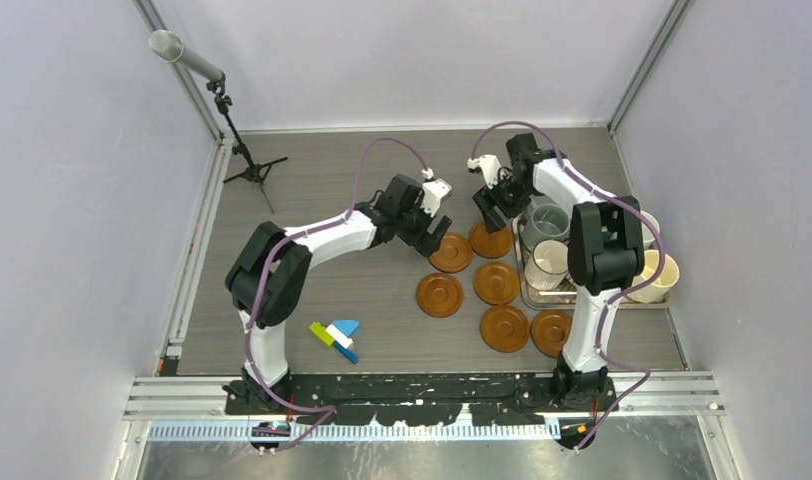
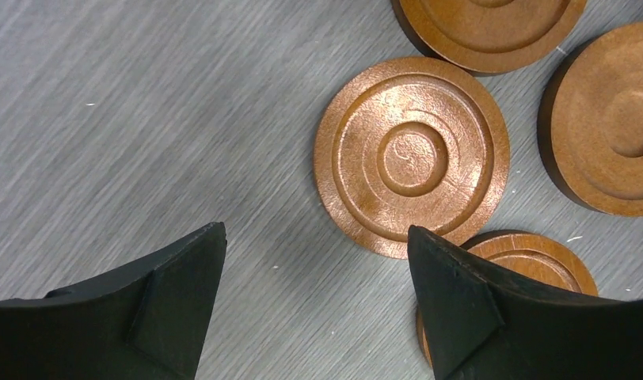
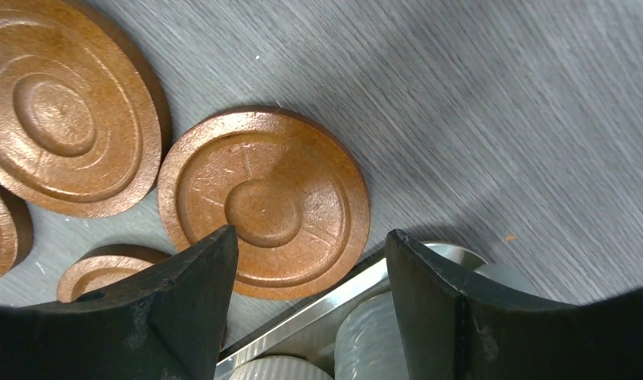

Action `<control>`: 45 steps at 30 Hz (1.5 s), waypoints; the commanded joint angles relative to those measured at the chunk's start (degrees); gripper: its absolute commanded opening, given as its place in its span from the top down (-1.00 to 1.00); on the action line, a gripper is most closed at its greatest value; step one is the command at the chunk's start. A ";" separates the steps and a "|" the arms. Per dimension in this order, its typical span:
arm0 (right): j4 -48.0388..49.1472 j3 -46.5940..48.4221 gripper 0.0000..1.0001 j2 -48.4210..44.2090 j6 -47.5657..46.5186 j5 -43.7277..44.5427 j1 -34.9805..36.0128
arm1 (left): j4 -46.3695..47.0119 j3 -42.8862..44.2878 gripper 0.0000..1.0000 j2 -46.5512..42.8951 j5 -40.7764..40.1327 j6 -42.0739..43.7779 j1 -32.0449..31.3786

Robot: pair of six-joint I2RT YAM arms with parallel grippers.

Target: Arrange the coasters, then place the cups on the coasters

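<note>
Six reddish-brown coasters lie in a loose cluster mid-table, among them one at the back left (image 1: 451,252) and one at the back right (image 1: 491,240). My left gripper (image 1: 428,232) hovers open above the back-left coaster (image 2: 412,154), with the coaster's edge between its fingers (image 2: 184,305). My right gripper (image 1: 493,210) is open over the back-right coaster (image 3: 263,202) and the tray's edge. The cups stand on the right: a grey-blue one (image 1: 547,222), a ribbed beige one (image 1: 549,263) and a cream one (image 1: 652,277). The right arm hides others.
The steel tray (image 3: 342,294) holding the cups sits right of the coasters, its corner under my right gripper. Small coloured blocks (image 1: 337,335) lie at the near left. A tripod stand (image 1: 247,165) occupies the back left corner. Walls enclose the table.
</note>
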 commanded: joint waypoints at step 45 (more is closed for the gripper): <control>8.80 6.78 0.10 14.03 5.58 12.83 11.05 | -10.24 6.71 0.07 6.50 -4.83 5.50 13.34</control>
